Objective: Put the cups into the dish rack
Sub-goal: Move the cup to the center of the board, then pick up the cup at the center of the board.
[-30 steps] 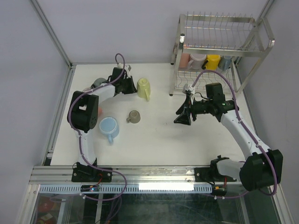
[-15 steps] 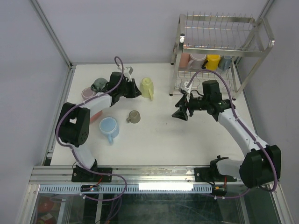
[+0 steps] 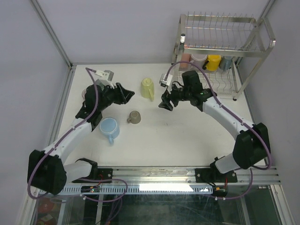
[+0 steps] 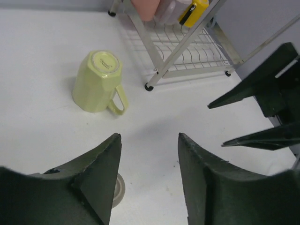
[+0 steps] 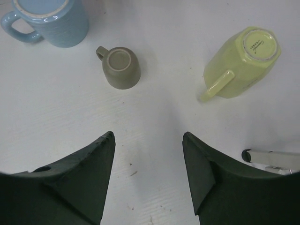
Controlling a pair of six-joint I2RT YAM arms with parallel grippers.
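Observation:
A pale yellow-green mug (image 3: 147,88) stands upside down mid-table; it also shows in the left wrist view (image 4: 97,80) and the right wrist view (image 5: 241,63). A taupe cup (image 3: 134,117) (image 5: 122,67) and a light blue mug (image 3: 109,127) (image 5: 54,18) stand nearer. My left gripper (image 3: 129,92) (image 4: 149,136) is open and empty, just left of the yellow-green mug. My right gripper (image 3: 162,104) (image 5: 149,133) is open and empty, just right of it. The chrome dish rack (image 3: 220,28) at the far right holds pink (image 3: 186,58), yellow (image 3: 213,62) and grey-blue cups on its lower shelf.
A mauve cup (image 3: 87,93) peeks out behind my left arm near the left edge. The rack's near-left leg (image 4: 154,70) stands close behind my right gripper. Aluminium frame posts run along the left side and the back right corner.
My right gripper has moved left from beside the rack to beside the yellow-green mug. My left arm has swung its elbow down and drawn its gripper slightly back. The left gripper has opened; the right stays open.

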